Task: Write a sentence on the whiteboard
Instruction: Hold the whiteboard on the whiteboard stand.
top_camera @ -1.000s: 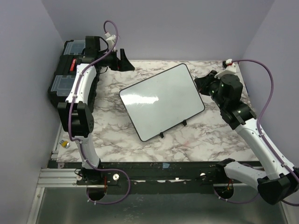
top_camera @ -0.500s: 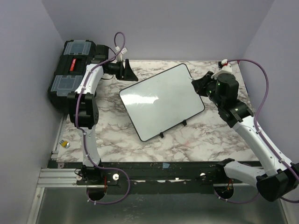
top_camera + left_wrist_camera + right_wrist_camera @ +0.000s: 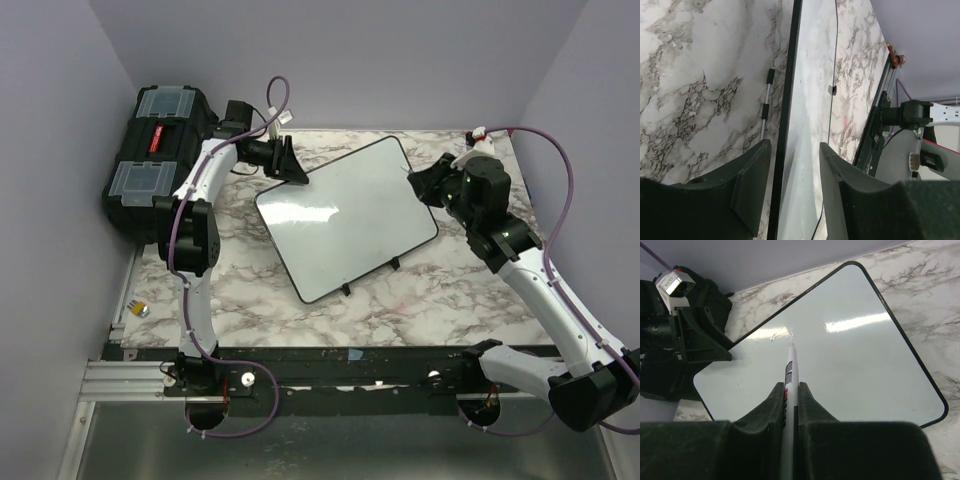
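Marker [image 3: 791, 357] in right claw [image 3: 790, 389], by whiteboard [image 3: 840, 355]

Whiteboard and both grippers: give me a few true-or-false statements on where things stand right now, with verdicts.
1. The whiteboard bears no writing. True.
2. The right gripper is empty. False: it is shut on a marker.
3. The left gripper has its open jaws either side of the whiteboard's edge. True.
4. The toolbox stands to the right of the whiteboard. False: it is to its left.
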`<state>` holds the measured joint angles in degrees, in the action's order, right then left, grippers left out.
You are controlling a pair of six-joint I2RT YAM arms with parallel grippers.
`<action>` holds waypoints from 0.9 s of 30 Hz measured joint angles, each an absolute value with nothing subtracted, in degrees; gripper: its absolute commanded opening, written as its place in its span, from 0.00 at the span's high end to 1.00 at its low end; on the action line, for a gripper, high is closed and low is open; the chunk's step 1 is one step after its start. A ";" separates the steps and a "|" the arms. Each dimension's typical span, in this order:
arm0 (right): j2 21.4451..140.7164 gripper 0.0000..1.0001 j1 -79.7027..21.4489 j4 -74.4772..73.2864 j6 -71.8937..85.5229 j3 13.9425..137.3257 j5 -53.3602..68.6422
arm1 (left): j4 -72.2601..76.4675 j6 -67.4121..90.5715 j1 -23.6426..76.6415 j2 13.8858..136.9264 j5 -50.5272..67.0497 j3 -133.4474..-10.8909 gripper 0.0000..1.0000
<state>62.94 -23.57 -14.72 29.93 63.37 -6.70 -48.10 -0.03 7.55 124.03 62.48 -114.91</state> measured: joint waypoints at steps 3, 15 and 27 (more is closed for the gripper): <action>62.94 0.99 -23.55 -14.61 29.43 63.37 -4.05 | -48.58 -0.14 7.99 124.51 62.63 -114.91 0.58; 65.56 0.99 -23.57 -11.84 27.40 63.31 10.15 | -50.85 -1.34 8.67 125.08 62.74 -115.07 0.89; 67.96 0.99 -23.57 -12.14 25.52 63.61 18.70 | -51.68 -0.86 9.72 123.33 63.61 -114.59 1.00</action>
<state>67.96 -23.57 -12.14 25.52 63.61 18.70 -51.68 -0.86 9.72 123.33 63.61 -114.59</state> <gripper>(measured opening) 0.132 0.118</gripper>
